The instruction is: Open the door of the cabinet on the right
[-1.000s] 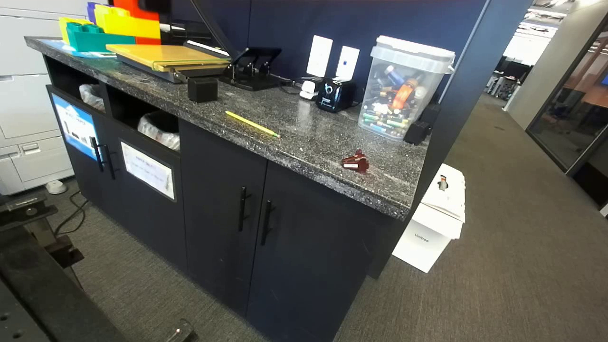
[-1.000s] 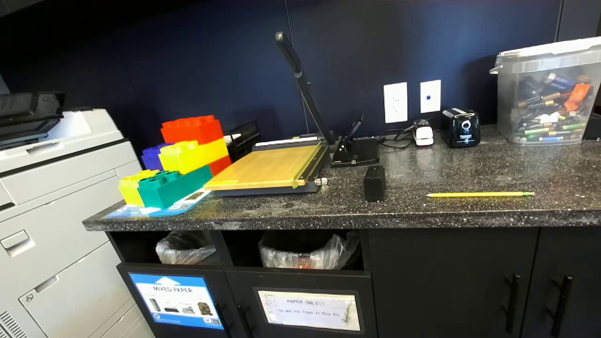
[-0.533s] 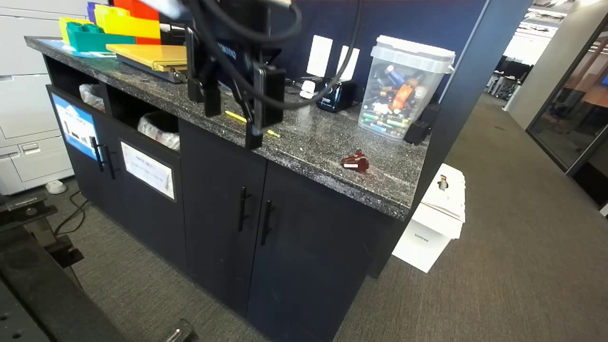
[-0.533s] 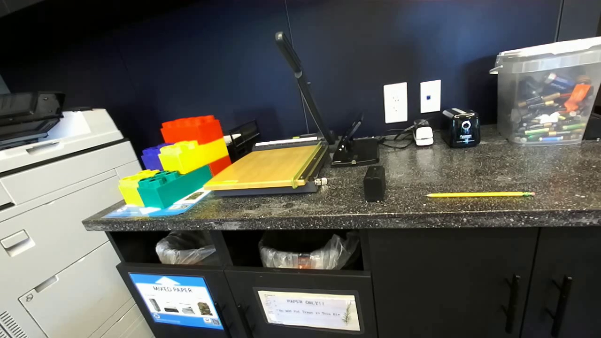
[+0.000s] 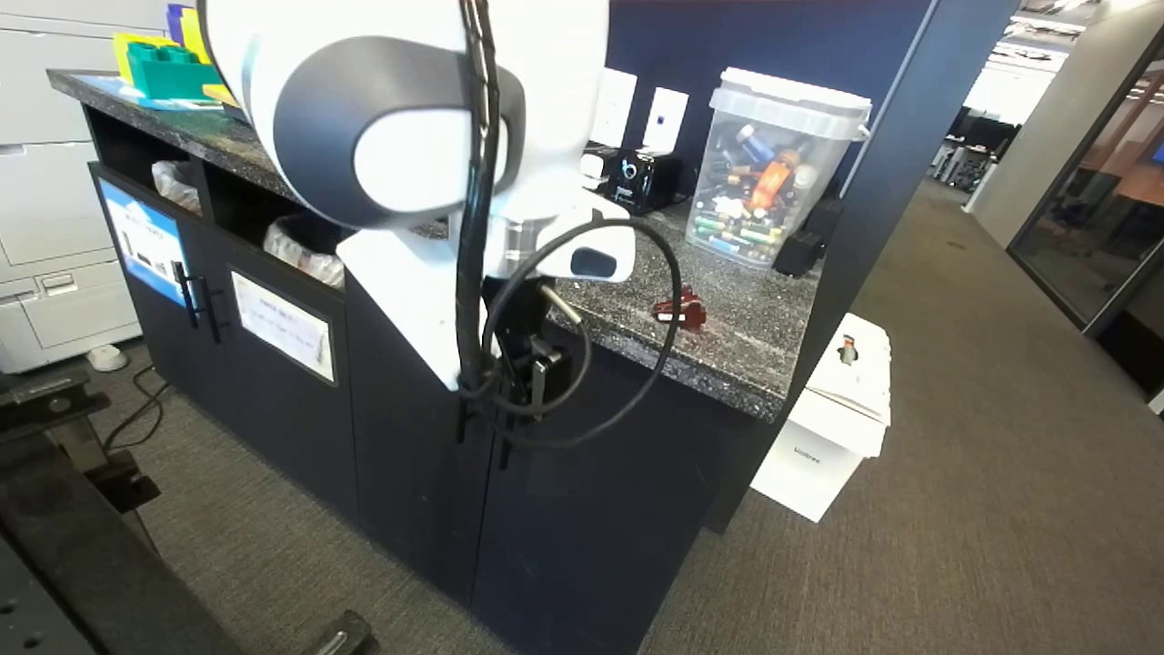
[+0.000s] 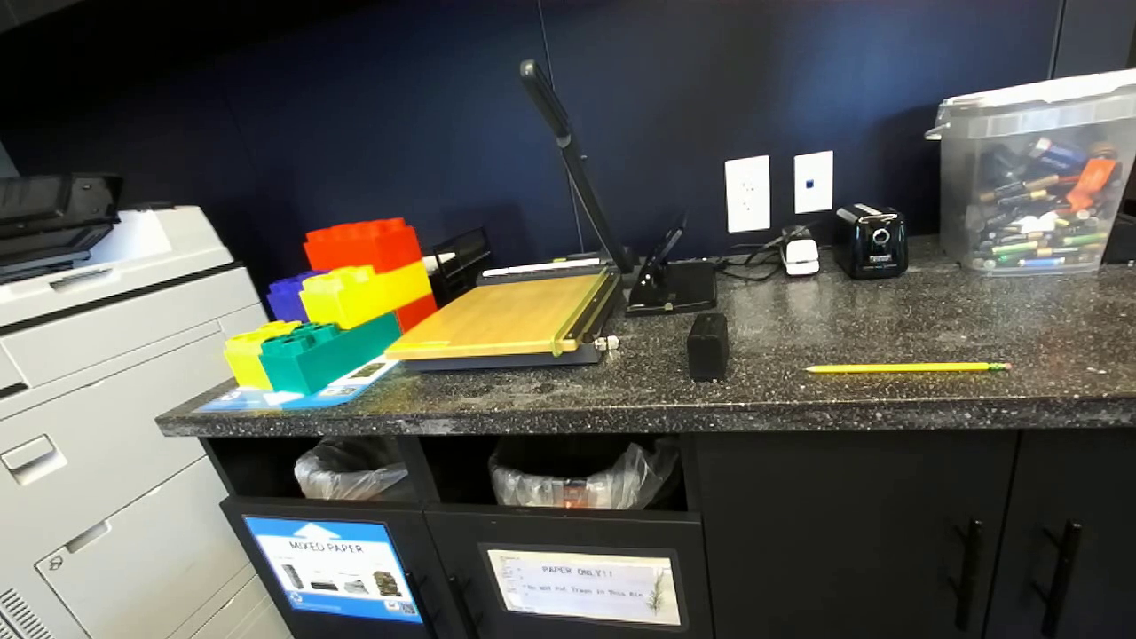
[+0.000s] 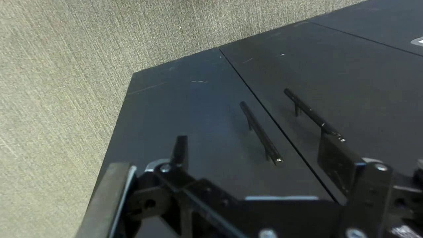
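In the wrist view, the gripper (image 7: pixel 255 145) is spanning the lower part of the frame with its jaws wide apart, and it is holding nothing. Between the fingers (image 7: pixel 181 150), apparently farther off, the right door's handle (image 7: pixel 262 134) is showing near mid-frame; the spread is probably leaving room for a finger on each side of the slim bar. The left door's handle (image 7: pixel 312 114) is lying right of it, its near end beside the finger at lower right; the view is not showing whether they are touching. Both handles are flanking the seam (image 7: pixel 264 107), presumably so that each door can swing from its outer edge. Floor (image 7: pixel 59 66) is filling the upper left, so this view is apparently standing inverted, and the right door (image 7: pixel 185 112) is appearing on the left. In an exterior view, the arm (image 5: pixel 409 155) is hanging before the countertop (image 5: pixel 746 341), while the cabinet (image 5: pixel 582 518) is occupying the lower centre, both doors closed; lining up with the bar is likely the step in hand. At upper right, a clear tub (image 5: pixel 791 107) is standing at the rear of the countertop, well out of the door's probable swing.
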Tool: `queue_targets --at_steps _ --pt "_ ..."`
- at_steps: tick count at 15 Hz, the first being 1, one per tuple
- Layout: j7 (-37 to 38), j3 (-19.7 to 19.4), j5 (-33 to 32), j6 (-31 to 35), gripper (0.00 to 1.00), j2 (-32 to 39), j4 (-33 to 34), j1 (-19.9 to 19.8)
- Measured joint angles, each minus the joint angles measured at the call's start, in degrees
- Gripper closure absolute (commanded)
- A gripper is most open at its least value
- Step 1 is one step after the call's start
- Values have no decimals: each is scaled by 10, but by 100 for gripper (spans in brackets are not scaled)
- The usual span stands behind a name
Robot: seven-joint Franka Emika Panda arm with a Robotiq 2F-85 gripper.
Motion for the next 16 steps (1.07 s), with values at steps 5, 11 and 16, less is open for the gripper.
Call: queue_targets --at_steps 5,11,16 --pt "4 2 -44 61 0 111 78 -2" --pt "6 0 -88 129 0 200 130 3" --pt "28 -7 -90 149 0 250 200 32"
